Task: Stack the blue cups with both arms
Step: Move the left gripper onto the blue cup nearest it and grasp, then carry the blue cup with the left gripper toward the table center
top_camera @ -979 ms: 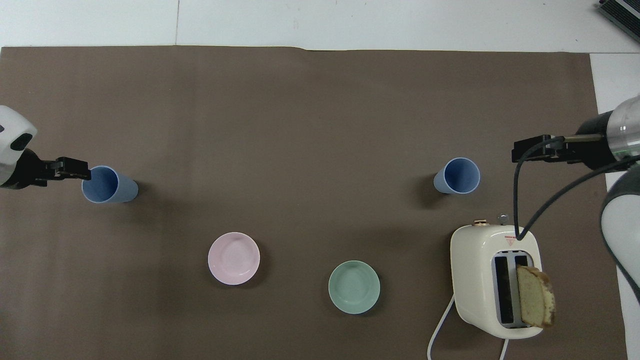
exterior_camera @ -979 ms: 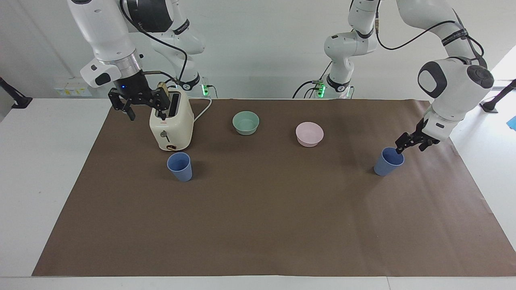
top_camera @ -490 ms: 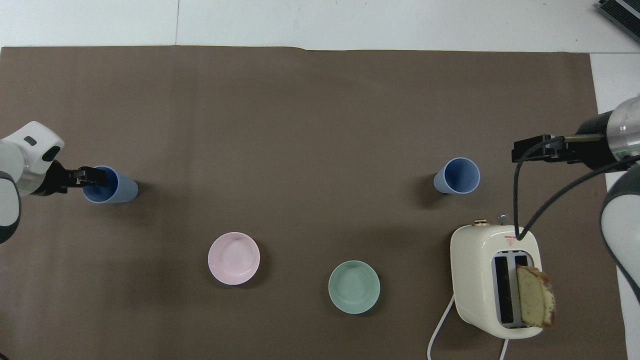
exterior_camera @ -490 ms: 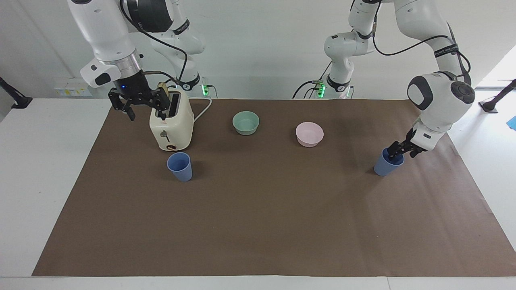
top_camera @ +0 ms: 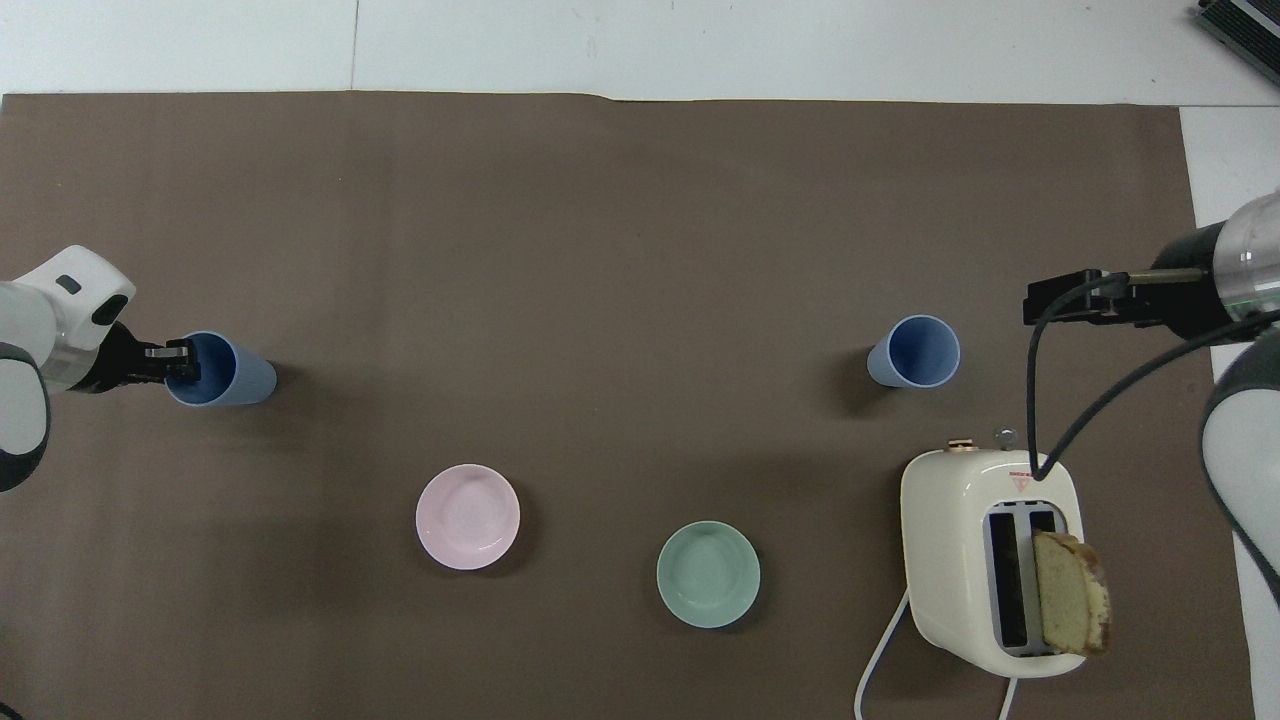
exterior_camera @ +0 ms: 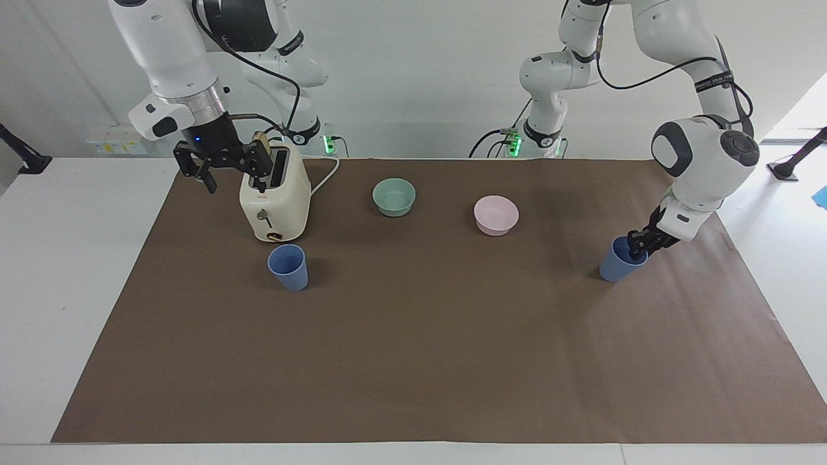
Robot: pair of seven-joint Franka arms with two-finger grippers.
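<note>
One blue cup (exterior_camera: 619, 263) stands upright on the brown mat toward the left arm's end of the table; it also shows in the overhead view (top_camera: 222, 369). My left gripper (exterior_camera: 641, 245) is down at its rim, closing on the rim's edge, one finger inside the cup (top_camera: 178, 362). The other blue cup (exterior_camera: 288, 267) (top_camera: 915, 351) stands free just farther from the robots than the toaster. My right gripper (exterior_camera: 226, 173) hangs open and empty in the air beside the toaster's top (top_camera: 1065, 298) and waits.
A cream toaster (exterior_camera: 274, 203) with a bread slice (top_camera: 1070, 592) in a slot stands near the right arm. A pale green bowl (exterior_camera: 394, 196) and a pink bowl (exterior_camera: 496, 214) sit between the arms' bases. The brown mat (exterior_camera: 413, 361) covers the table.
My left gripper has come down to the cup's rim and its fingers are drawing together on it. The cup has stayed in place. The right arm has not moved.
</note>
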